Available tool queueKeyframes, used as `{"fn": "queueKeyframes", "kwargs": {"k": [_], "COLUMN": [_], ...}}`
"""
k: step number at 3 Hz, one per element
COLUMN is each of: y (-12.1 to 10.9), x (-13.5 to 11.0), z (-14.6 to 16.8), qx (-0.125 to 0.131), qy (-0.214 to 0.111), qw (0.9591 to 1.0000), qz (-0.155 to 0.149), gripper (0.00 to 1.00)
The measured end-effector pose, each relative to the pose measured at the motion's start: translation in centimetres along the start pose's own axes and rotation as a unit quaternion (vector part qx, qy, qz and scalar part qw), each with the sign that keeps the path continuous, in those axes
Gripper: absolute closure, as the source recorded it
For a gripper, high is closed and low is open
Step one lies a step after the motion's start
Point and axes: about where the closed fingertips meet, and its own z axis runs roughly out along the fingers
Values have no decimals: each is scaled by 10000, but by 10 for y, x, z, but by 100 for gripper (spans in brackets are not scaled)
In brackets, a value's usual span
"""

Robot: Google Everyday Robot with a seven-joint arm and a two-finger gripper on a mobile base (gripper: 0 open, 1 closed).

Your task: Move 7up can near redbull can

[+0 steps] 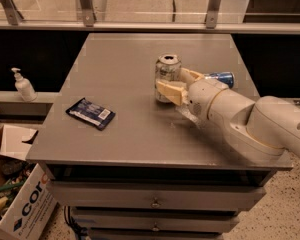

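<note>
Tool (171, 82) sits right of centre on the counter (115, 59), clamped on a can. From the left: a blue packet (90, 113) well off at its 8 o'clock. Next, the 7up can (167, 66), upright in the grip. Then the redbull can (221, 77), near at 3 o'clock, half hidden by the arm (250, 124). I judge the rest of the carry right, set-down and release remain.

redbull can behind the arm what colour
The redbull can is blue with a silver end, camera view. The gripper clasps the 7up can beside it.
</note>
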Motion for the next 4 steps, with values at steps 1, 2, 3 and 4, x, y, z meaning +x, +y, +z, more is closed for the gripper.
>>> {"fn": "queueKeyframes", "kwargs": {"k": [1, 2, 3, 4], "y": [-12, -33, -49, -69], "x": [5, 9, 12, 11], "z": [-26, -53, -68, -86], "qx": [197, 553, 816, 1153], "qy": [-2, -32, -37, -79], "qw": [9998, 9983, 9965, 9931], "qz": [95, 156, 184, 191], "gripper": [100, 100, 100, 100]}}
